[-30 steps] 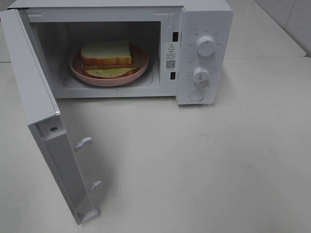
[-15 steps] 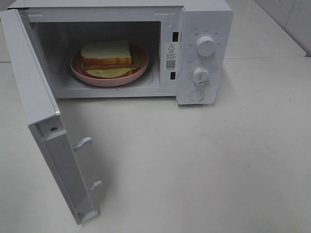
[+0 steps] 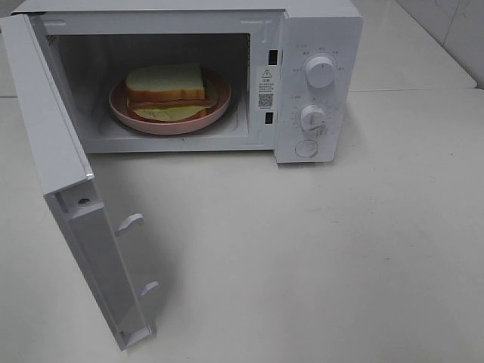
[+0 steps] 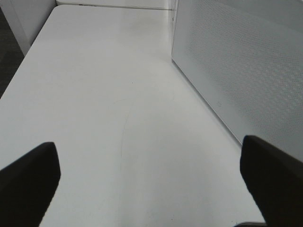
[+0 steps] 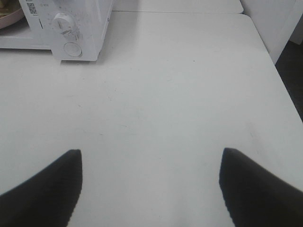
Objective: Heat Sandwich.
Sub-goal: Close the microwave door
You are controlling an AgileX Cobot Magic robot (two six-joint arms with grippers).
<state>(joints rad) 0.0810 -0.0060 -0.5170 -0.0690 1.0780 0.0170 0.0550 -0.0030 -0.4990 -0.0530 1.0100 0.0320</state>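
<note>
The sandwich (image 3: 166,89) looks soft and loosely layered; I'd grip the plate (image 3: 178,127) by its rim. Both left fingers (image 4: 28,184) and right fingers (image 5: 265,189) gape wide, empty.

A kitchen-style test bench: a white microwave (image 3: 318,45) holding a sandwich (image 3: 166,85) on a plate (image 3: 174,127) stands on a plain white table (image 3: 340,249). Behind the microwave, to its right, runs what looks like pale tiled wall (image 3: 457,26); dark floor (image 5: 296,80) lies beyond the table.
</note>
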